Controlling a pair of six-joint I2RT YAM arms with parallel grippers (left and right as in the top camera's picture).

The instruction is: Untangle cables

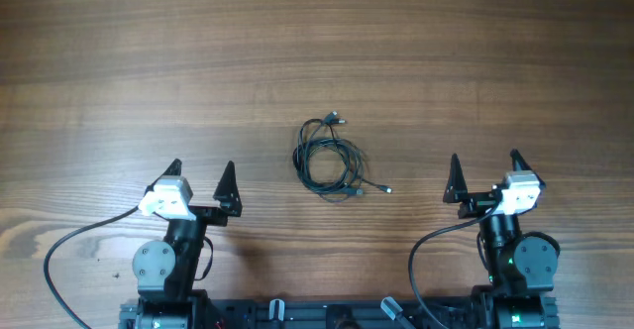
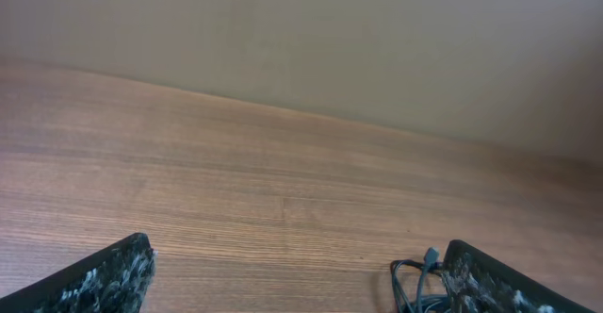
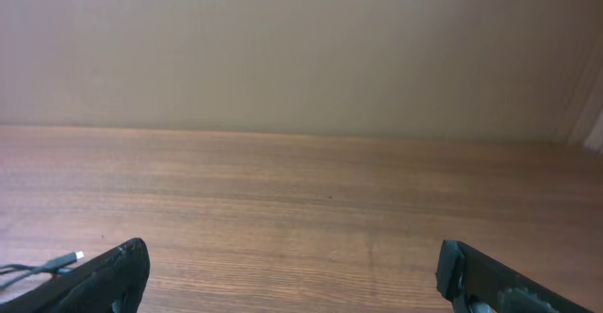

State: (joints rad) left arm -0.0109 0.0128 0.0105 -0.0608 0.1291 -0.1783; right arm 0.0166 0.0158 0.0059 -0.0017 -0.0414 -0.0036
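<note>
The cables (image 1: 327, 159) lie as one tangled black coil at the table's middle, a plug end poking up-right and another trailing right (image 1: 387, 189). My left gripper (image 1: 201, 171) hovers open to the coil's lower left, nothing between its fingers. In the left wrist view the coil (image 2: 415, 280) peeks out beside the right fingertip (image 2: 480, 275). My right gripper (image 1: 485, 164) stands open to the coil's lower right, also empty. The right wrist view catches only a plug tip of the cables (image 3: 66, 258) at its left edge, next to the left fingertip (image 3: 122, 271).
Thick black arm cables (image 1: 69, 245) loop on the wooden table (image 1: 317, 52) near each base at the front edge. A plain beige wall (image 2: 377, 40) rises behind the table's far edge.
</note>
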